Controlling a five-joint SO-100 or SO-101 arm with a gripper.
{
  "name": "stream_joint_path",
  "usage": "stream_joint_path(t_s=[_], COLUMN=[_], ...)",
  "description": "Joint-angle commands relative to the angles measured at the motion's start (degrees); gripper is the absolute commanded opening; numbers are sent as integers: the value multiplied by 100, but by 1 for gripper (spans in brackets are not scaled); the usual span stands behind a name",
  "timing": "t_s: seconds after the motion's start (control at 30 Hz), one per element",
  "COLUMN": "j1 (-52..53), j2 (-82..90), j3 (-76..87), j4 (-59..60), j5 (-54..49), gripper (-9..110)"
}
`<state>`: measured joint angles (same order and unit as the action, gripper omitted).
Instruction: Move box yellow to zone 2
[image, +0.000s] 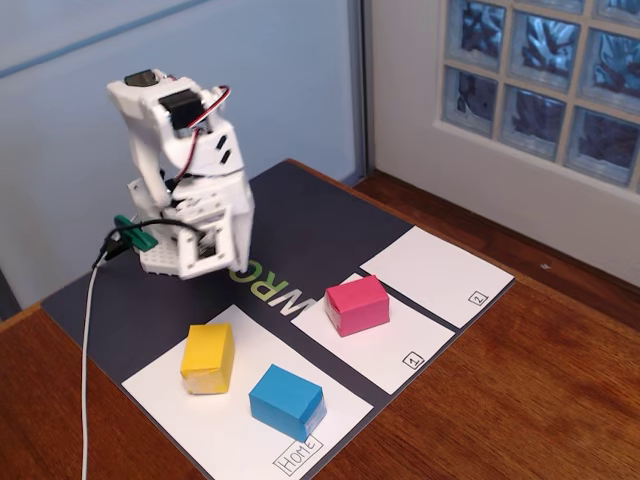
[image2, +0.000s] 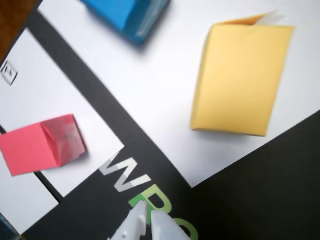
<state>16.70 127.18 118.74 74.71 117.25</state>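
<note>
The yellow box (image: 208, 358) lies on the big sheet marked "Home" (image: 190, 415), next to the blue block (image: 287, 400). In the wrist view the yellow box (image2: 242, 75) is at the upper right, well ahead of my fingertips. Zone 2 (image: 435, 275) is the far right sheet with a boxed "2"; nothing lies on it, and a corner of it shows in the wrist view (image2: 22, 207). My gripper (image: 212, 262) hangs above the dark mat near the green letters. Its jaws are shut and empty in the wrist view (image2: 148, 216).
A pink block (image: 357, 305) sits on the sheet marked "1" (image: 395, 350), between Home and zone 2; it shows in the wrist view (image2: 40, 145) too, as does the blue block (image2: 127, 15). The dark mat (image: 310, 220) lies on a wooden table (image: 530, 400). A cable (image: 88, 340) hangs left of the arm.
</note>
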Motion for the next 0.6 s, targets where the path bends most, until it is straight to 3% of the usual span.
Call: stream_joint_path(t_s=[0.0,0.3,0.47,0.57], j1=[387,1028,1072,1055], j2=[-299,-2259,-2575,-2575], j3=[-422,-2250,-2461,-2452], j4=[-53,993,800,765], j5=[-237,-2162,-2338,-2294], gripper=[-1,5,19,22])
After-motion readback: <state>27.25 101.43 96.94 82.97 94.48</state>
